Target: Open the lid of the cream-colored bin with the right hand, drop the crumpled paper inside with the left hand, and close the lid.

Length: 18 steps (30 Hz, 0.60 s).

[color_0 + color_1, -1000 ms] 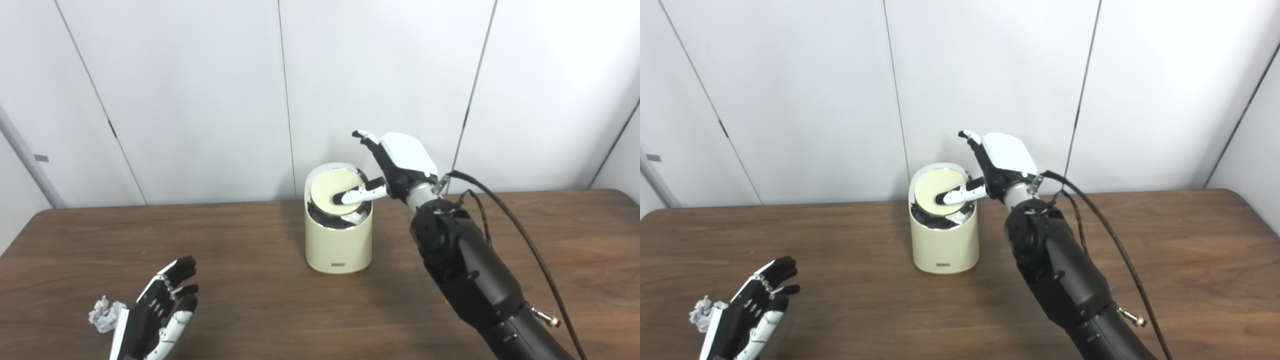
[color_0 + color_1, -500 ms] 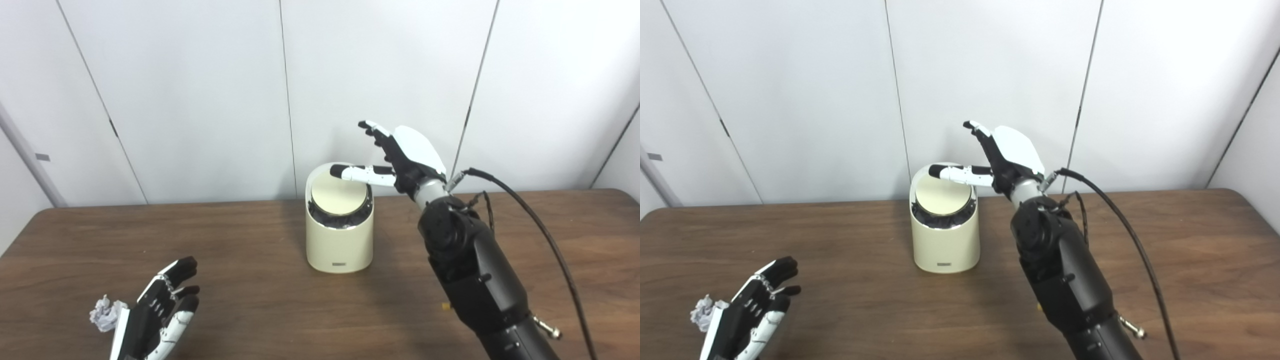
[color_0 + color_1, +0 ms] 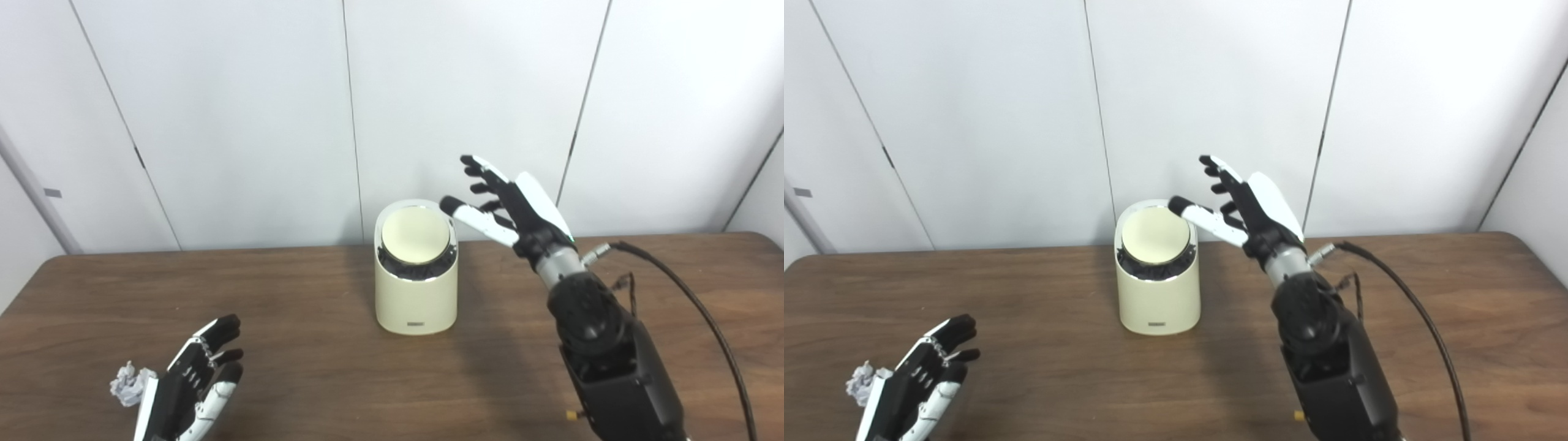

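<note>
The cream-colored bin (image 3: 416,300) stands upright at the table's middle, its round lid (image 3: 415,235) lying in the rim. My right hand (image 3: 511,205) hovers open just right of the bin's top, fingers spread and apart from the lid. Low on the left, my left hand (image 3: 193,383) rests open over the table, palm turned inward. The crumpled paper (image 3: 127,384) lies on the table just left of that hand, touching or nearly touching its back; it is not held.
The brown wooden table (image 3: 318,343) runs to white wall panels behind the bin. A black cable (image 3: 692,300) loops from my right forearm over the table's right side.
My right hand lifted off the lid and drew back to the right of the bin. The lid stayed as it was in the rim as the thumb came off it. The left hand stayed still.
</note>
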{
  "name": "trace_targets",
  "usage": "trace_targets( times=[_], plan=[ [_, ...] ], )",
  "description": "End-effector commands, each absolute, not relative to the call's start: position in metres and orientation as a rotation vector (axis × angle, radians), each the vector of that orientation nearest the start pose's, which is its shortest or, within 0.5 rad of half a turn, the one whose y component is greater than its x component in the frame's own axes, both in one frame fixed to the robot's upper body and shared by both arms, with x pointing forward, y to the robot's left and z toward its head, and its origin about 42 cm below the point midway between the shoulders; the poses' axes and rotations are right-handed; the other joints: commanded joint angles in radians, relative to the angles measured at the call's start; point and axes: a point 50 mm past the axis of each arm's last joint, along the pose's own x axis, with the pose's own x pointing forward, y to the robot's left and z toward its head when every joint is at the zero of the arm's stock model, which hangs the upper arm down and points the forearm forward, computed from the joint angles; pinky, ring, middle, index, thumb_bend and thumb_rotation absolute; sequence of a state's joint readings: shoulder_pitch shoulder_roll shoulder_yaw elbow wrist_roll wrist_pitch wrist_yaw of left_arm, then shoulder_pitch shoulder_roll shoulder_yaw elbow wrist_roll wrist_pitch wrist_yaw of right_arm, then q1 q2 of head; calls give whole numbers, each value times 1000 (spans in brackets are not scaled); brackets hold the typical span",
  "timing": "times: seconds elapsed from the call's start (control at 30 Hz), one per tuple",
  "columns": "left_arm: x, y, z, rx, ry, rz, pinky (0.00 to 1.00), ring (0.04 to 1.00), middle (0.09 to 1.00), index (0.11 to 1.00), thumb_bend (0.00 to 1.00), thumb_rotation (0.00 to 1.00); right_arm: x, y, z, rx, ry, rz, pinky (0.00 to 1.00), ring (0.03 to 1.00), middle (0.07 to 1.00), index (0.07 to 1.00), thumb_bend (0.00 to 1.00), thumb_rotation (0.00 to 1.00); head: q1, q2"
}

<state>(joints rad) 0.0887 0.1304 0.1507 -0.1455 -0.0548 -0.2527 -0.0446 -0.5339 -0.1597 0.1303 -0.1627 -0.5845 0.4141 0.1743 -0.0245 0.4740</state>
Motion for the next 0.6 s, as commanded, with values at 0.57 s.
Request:
trace_targets(
  times=[0.57],
  plan=[
    [249,294,150,120,-368,100,759,846,833,807,707,577,349,-235,241,-492,-512,-36,831,888,884,882,861,996,-3,6]
  ],
)
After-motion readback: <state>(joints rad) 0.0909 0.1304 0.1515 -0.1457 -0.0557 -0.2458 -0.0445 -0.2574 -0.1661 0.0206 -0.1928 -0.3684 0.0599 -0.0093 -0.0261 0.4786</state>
